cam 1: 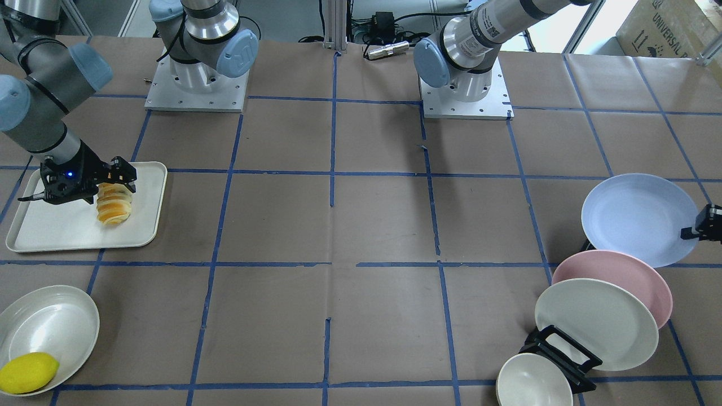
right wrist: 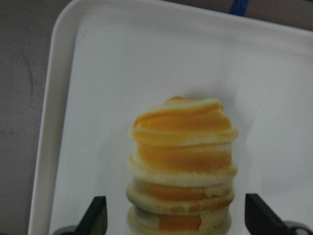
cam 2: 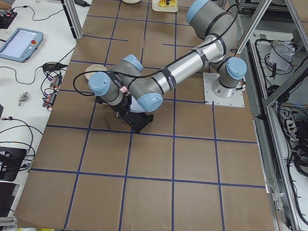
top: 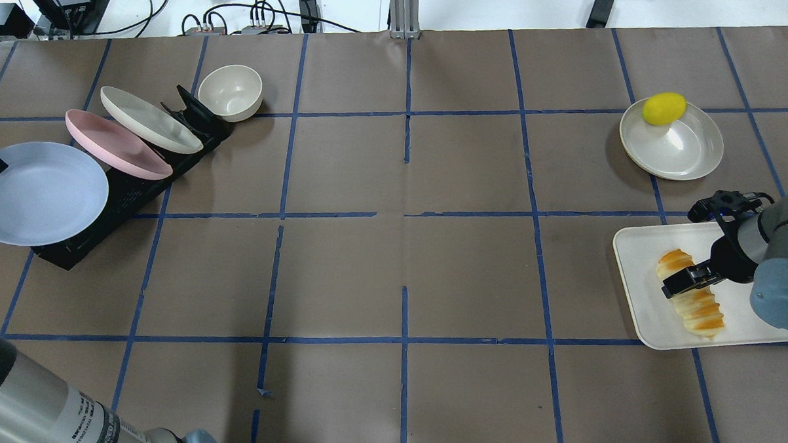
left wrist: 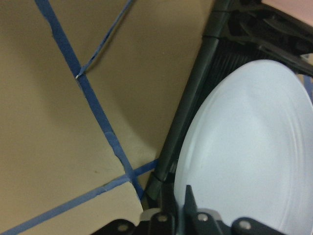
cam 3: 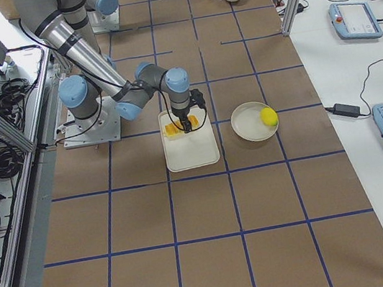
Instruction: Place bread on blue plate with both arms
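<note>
Looking through the front-facing camera: the right gripper (cam 1: 114,189) is hovering over the bread (cam 1: 114,210), which is lying on a white tray (cam 1: 67,231) at one end of the counter (cam 1: 366,225). The blue plate (cam 1: 637,217) is being lifted out of a black rack (cam 1: 564,352) at the opposite end, well apart from the bread. A pink plate (cam 1: 632,276) and a cream plate (cam 1: 595,321) are standing in the slots beside it. The left gripper (cam 1: 691,231) is sitting at the blue plate's outer rim.

Overhead: one black finger of the right gripper is crossing above the loaf's middle. A lemon (top: 664,107) is resting in a white dish (top: 682,143) near the tray.

Exterior left: the near arm is bending down over the rack and is hiding its own jaws.

Exterior right: the near arm's gripper is pointing straight down at the bread.

Left wrist: the plate's rim is running down to the jaws at the bottom edge, and one fingertip (left wrist: 190,198) is showing against the plate's face. They are clamping it.

Right wrist: the jaws are standing wide, one fingertip (right wrist: 96,215) on each side of the bread, and neither is touching it.
</note>
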You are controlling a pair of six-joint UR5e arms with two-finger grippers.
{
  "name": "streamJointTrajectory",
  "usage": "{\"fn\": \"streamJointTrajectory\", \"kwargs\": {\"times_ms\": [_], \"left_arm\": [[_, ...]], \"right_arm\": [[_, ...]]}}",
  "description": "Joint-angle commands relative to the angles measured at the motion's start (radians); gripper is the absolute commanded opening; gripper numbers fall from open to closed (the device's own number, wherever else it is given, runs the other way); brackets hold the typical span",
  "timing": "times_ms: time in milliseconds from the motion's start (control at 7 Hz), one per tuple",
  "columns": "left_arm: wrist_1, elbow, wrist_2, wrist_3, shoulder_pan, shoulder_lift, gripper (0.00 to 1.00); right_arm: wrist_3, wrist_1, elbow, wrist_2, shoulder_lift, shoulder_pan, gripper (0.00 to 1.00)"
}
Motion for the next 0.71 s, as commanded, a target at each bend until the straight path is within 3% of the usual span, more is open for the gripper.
{"fn": "streamJointTrajectory", "kwargs": {"times_ms": [0, 143, 286, 571], "left_arm": [[-0.056, -0.077, -0.003, -0.036, -0.003, 0.160, 0.07], [-0.054, -0.171, -0.005, -0.061, -0.040, 0.263, 0.07], [-0.042, -0.276, -0.006, -0.117, -0.098, 0.377, 0.08], [-0.039, -0.391, -0.012, -0.234, -0.225, 0.509, 0.08]], "right_arm": [[0.001, -0.017, -0.001, -0.004, 0.000, 0.000, 0.74], [0.010, -0.018, -0.004, -0.033, -0.004, 0.000, 0.23], [0.057, -0.020, 0.001, -0.078, -0.004, 0.002, 0.02], [0.087, -0.026, 0.004, -0.080, -0.010, 0.006, 0.02]]}}
